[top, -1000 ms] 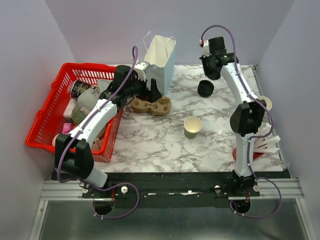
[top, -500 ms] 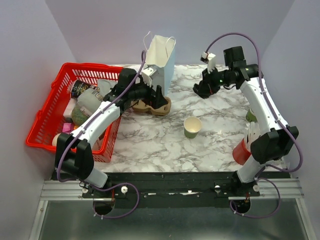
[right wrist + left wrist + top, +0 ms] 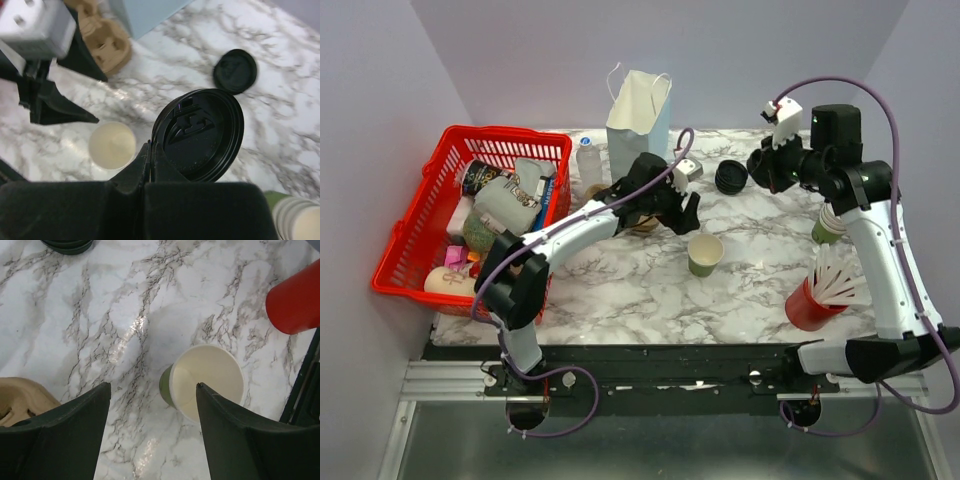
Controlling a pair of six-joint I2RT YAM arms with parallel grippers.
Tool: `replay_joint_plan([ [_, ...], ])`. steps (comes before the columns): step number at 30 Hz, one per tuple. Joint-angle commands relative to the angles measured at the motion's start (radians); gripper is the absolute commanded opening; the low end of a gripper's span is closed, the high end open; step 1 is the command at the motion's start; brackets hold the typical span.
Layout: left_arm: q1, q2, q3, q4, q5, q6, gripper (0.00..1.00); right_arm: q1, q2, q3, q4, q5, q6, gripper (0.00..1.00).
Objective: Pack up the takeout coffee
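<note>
Lidding is the step in hand. The small olive-green paper cup [image 3: 706,254] stands upright in the middle of the white marble-patterned counter [image 3: 620,290], its long axis vertical and its white mouth facing up. The right jaws pinch the edge of a round black plastic sip lid [image 3: 200,132], held aloft beyond the cup (underside towards the wrist camera). The left jaws hover wide and empty just beside the cup. Next, I judge, the lid needs levelling over the rim and pressing down.

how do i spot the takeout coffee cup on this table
On the marble table, look near the middle, in front of the pale paper bag. The olive-green paper cup stands alone there, lidless, white inside, unlike the stacked cups and the red cup of sticks at the right edge.
</note>
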Motion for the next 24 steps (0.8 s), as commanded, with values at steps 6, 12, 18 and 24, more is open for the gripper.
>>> replay_joint_plan([
  [6,-0.095,0.142,0.102,-0.060,-0.104,-0.016,0.66,-0.064,-0.079,-0.054,0.066,0.229,0.085,0.01],
  [12,-0.120,0.176,0.120,-0.118,-0.116,0.004,0.47,-0.100,-0.084,-0.084,0.085,0.191,0.102,0.00],
  [18,-0.121,0.151,0.113,-0.146,-0.151,0.039,0.13,-0.101,-0.073,-0.083,0.088,0.163,0.102,0.01],
  [24,-0.106,0.110,0.109,-0.219,-0.147,0.079,0.00,-0.101,-0.053,-0.077,0.077,0.085,0.088,0.01],
])
